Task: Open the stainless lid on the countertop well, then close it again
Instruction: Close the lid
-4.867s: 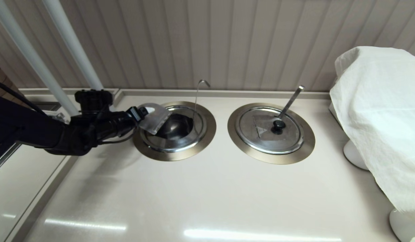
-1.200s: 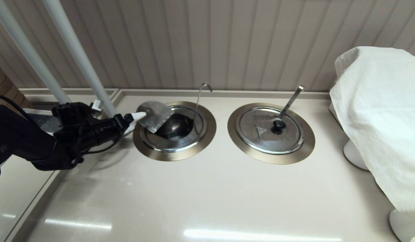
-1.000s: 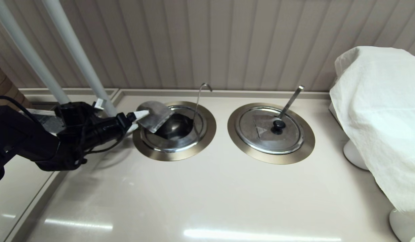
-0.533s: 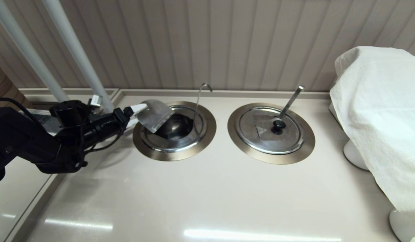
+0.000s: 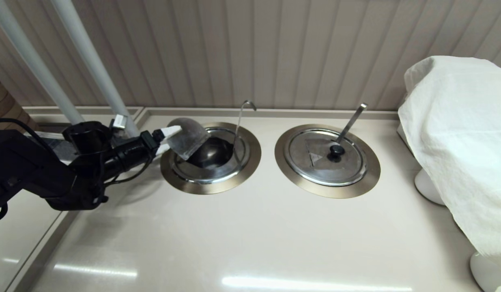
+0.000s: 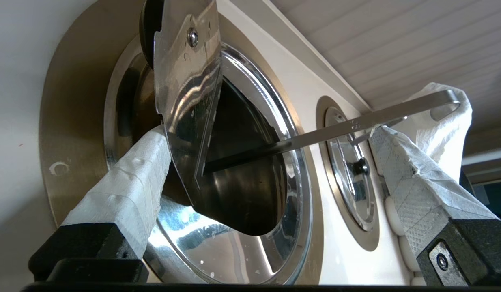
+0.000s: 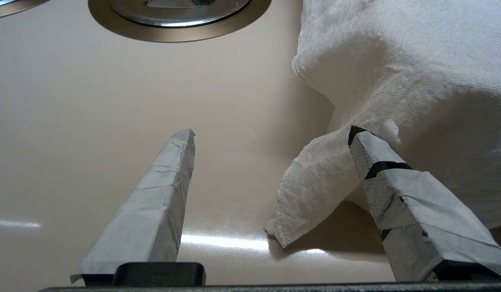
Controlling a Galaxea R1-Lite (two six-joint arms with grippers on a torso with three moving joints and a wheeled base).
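**Lid flap tipped up over the left well, left gripper at its edge**

The stainless lid [image 5: 187,137] has its hinged half raised, tilted steeply over the left side of the countertop well [image 5: 211,158]; its underside with a screw shows in the left wrist view [image 6: 187,93]. The other half lies flat in the well. The dark bowl [image 5: 211,153] is exposed, and the thin hook-tipped ladle handle [image 5: 239,121] rises from it toward the back wall.

The left gripper [image 5: 166,138] sits at the well's left edge, fingers spread wide. 1 taped finger [image 6: 130,190] touches the raised flap's lower edge; the other [image 6: 408,178] is well apart, beyond the ladle handle. Nothing is clamped.

To the right on the worktop [image 5: 250,235], a 2nd ringed well carries a closed lid [image 5: 325,156] with a black knob and a flat straight handle.

The right gripper [image 7: 270,162] hangs low over the worktop, fingers wide, near a white cloth [image 5: 457,142] draped over something at the right side.
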